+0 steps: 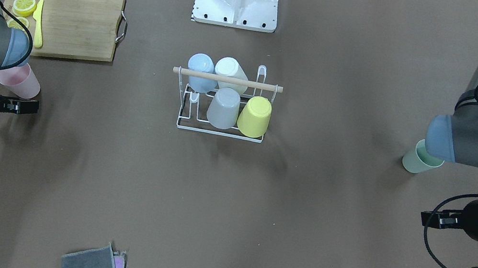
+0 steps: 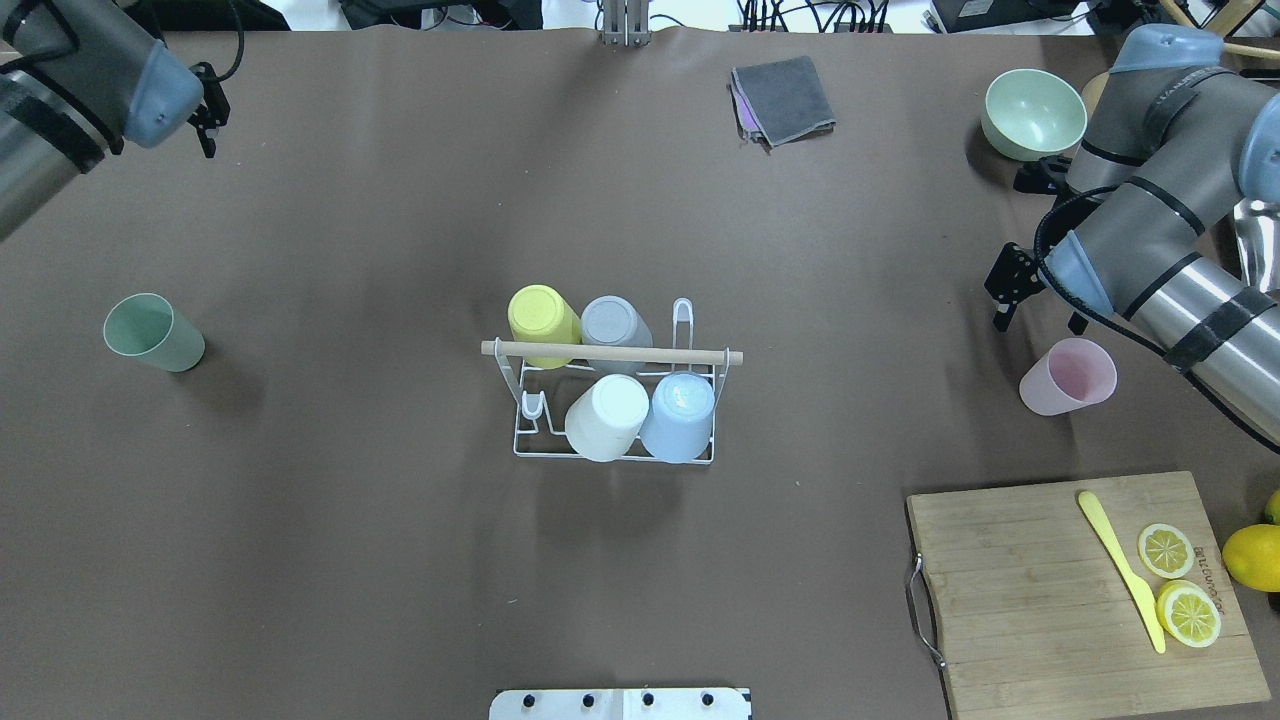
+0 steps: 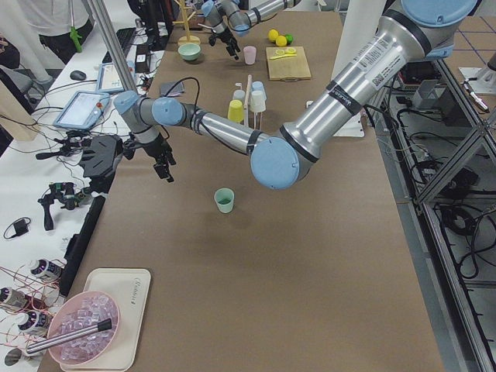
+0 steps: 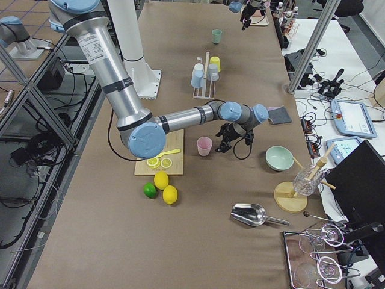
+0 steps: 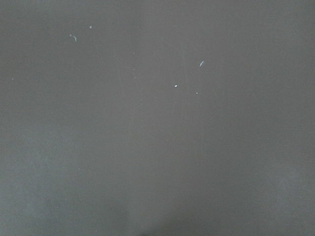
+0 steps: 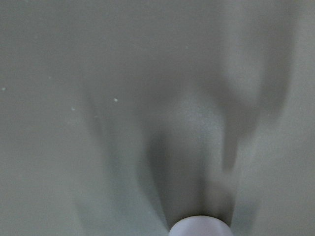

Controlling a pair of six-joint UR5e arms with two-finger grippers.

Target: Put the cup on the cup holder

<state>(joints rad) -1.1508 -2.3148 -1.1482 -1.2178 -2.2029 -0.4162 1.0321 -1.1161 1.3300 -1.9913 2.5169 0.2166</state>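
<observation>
Right gripper (image 1: pixel 29 108) hangs near the pink cup (image 2: pixel 1068 376); its jaws are spread. Over the table's far side the left gripper (image 1: pixel 429 218) hovers apart from the green cup (image 2: pixel 152 332), and its jaws are spread too. Both cups stand upright on the brown table (image 2: pixel 400 550). Mid-table, the cup holder (image 2: pixel 612 352) carries a yellow cup (image 2: pixel 542 315), a grey cup (image 2: pixel 612 322), a white cup (image 2: pixel 607 415) and a blue cup (image 2: pixel 680 412), all upside down.

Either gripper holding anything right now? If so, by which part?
Nothing is held. The right gripper is beside the pink cup without touching it; the left gripper is empty, apart from the green cup.
</observation>
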